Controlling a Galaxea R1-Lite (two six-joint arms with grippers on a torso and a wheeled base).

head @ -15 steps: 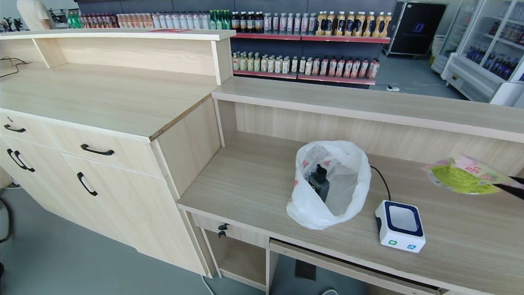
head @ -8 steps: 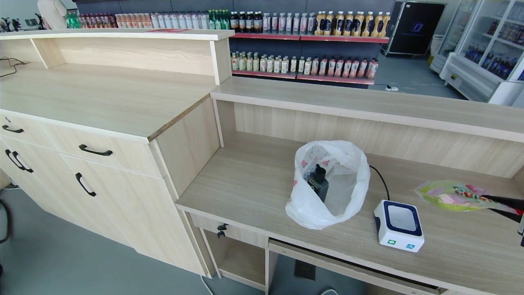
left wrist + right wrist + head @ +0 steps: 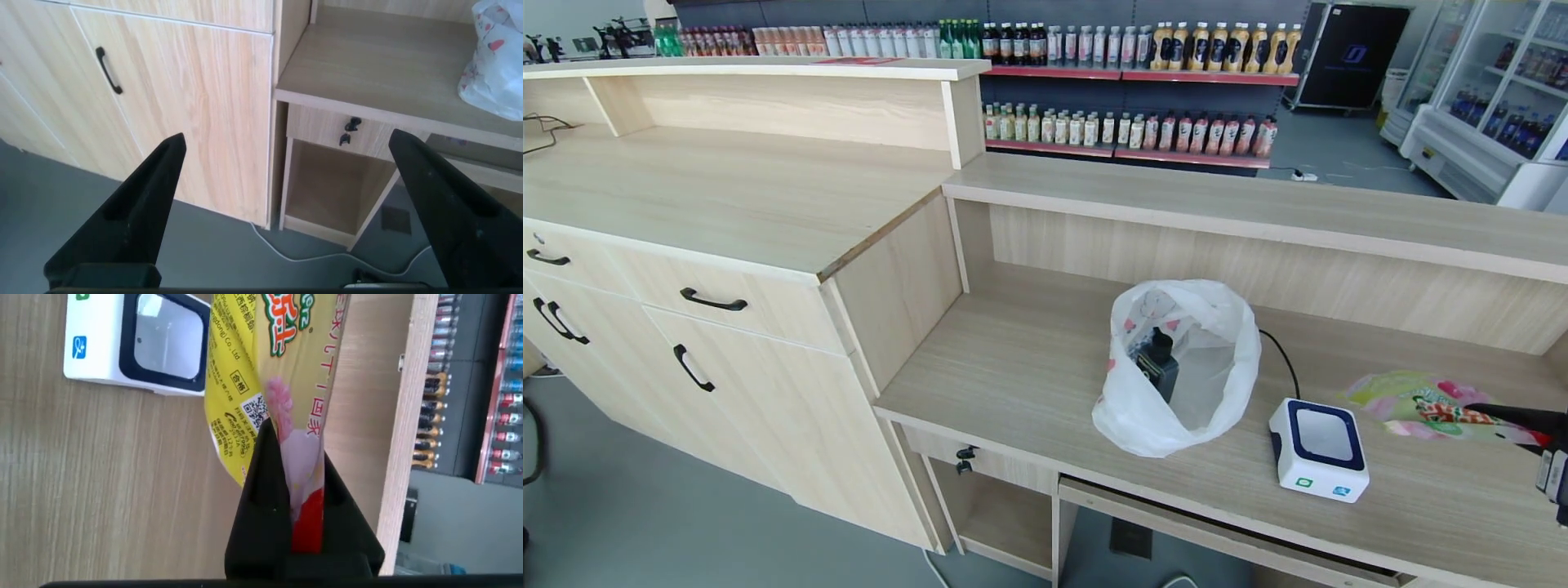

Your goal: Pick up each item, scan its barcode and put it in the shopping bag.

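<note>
Right gripper (image 3: 294,469) clamps the yellow-pink snack packet (image 3: 1405,396) low over the counter (image 3: 1029,367), beside the scanner (image 3: 1319,445). Left gripper (image 3: 288,139) is spread wide with nothing in it.

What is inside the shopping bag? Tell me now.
A dark bottle sits inside the bag, near its left wall. The bottle's base and the bag's bottom beneath it are covered by the white front wall.

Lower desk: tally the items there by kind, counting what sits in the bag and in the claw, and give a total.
Shopping bag: 1
Dark bottle, inside the bag: 1
Barcode scanner: 1
Snack packet, held in the right claw: 1
Total: 4
</note>
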